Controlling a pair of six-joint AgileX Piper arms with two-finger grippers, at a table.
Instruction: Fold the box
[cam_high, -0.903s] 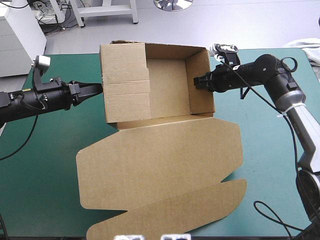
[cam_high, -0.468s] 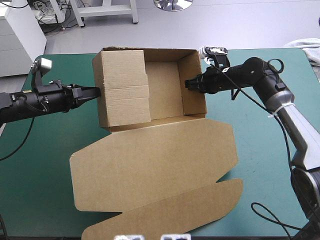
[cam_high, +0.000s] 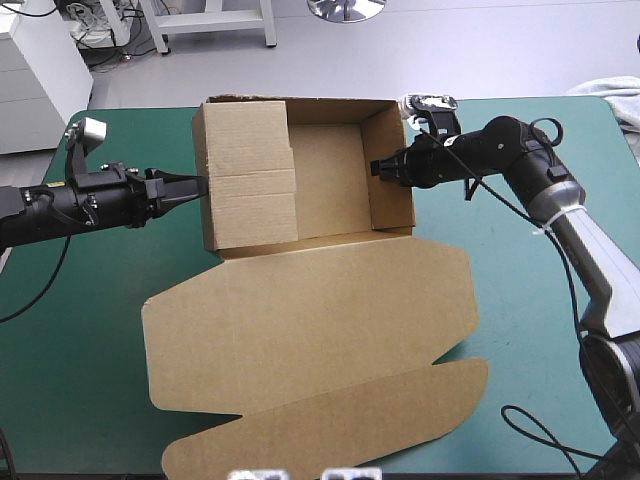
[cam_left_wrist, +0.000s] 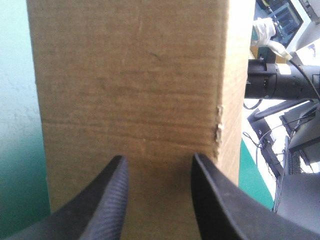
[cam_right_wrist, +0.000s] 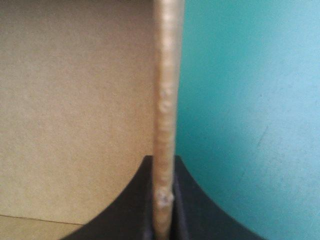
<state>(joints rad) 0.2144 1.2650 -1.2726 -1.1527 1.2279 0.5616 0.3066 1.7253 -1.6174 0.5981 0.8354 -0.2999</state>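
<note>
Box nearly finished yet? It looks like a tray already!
Partly. Done: the box has walls up, an open tray. In hand: the right tool pinches the right wall; the left tool, open, faces the left wall. Left: the lid sticks out open above the teal-green cover.

box (cam_high: 320, 320): showing as matt brown corrugated board, fine ribbing running across its outer wall, cut edge looking rough
fingers (cam_left_wrist: 105, 205): appearing black, finely ribbed, perhaps rubbery, catching a slight sheen
table (cam_high: 100, 330): wearing a matt, faintly mottled teal-green cover

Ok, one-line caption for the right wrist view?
Right gripper shut on a side wall of the box, teal-green table cover outside.
</note>
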